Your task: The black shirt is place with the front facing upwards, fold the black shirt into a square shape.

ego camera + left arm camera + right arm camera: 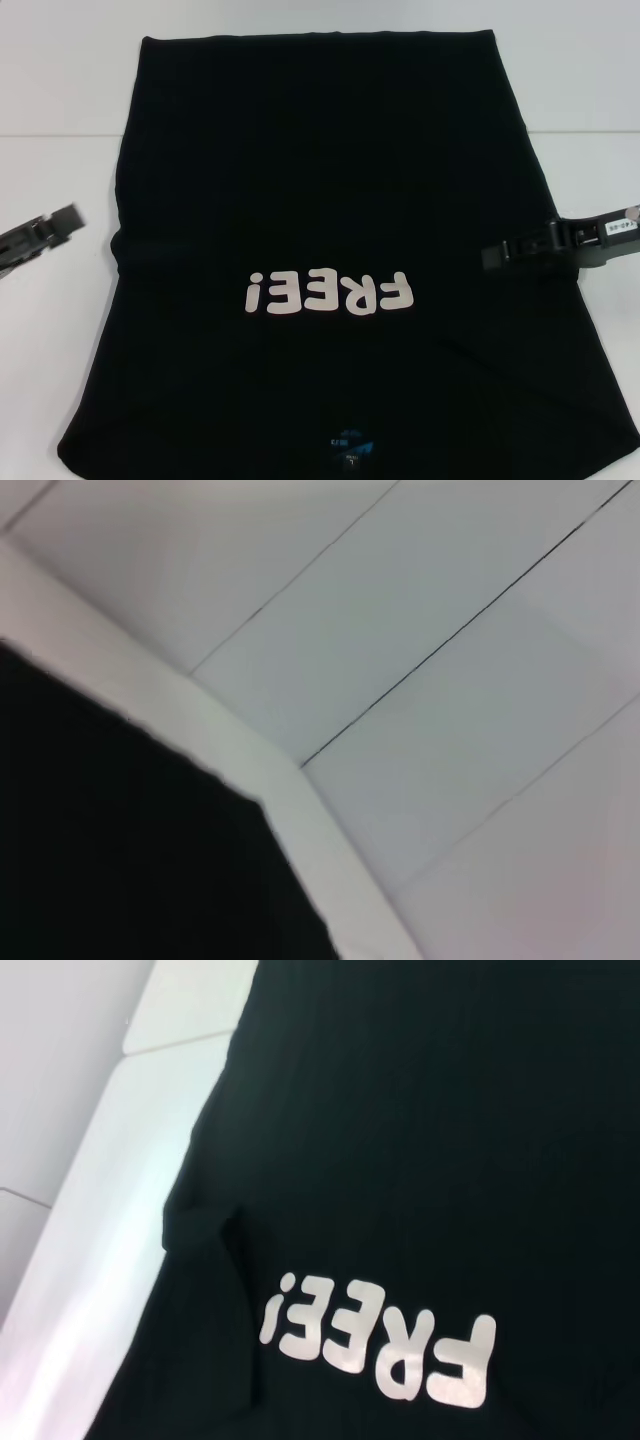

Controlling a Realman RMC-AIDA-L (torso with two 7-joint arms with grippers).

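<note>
Black shirt (330,200) lies flat on the white surface (60,90), front up, "FREE!" lettering (330,293) reading upside down from the head cam, blue neck label (347,445) at the near edge. Sleeves look tucked in, so the cloth forms a long panel, wider toward the robot; a small pucker shows at its left edge.

Left gripper (68,220) hangs just off the shirt's left edge, over bare surface, not touching cloth; can't tell if its fingers are open or shut. Right gripper (497,256) sits at the shirt's right edge, tip over the cloth, level w/ the lettering; finger state also unclear, and no cloth is seen lifted.

Right wrist cam shows lettering & left-side pucker; left wrist cam shows a shirt corner (120,850) against the surface.
</note>
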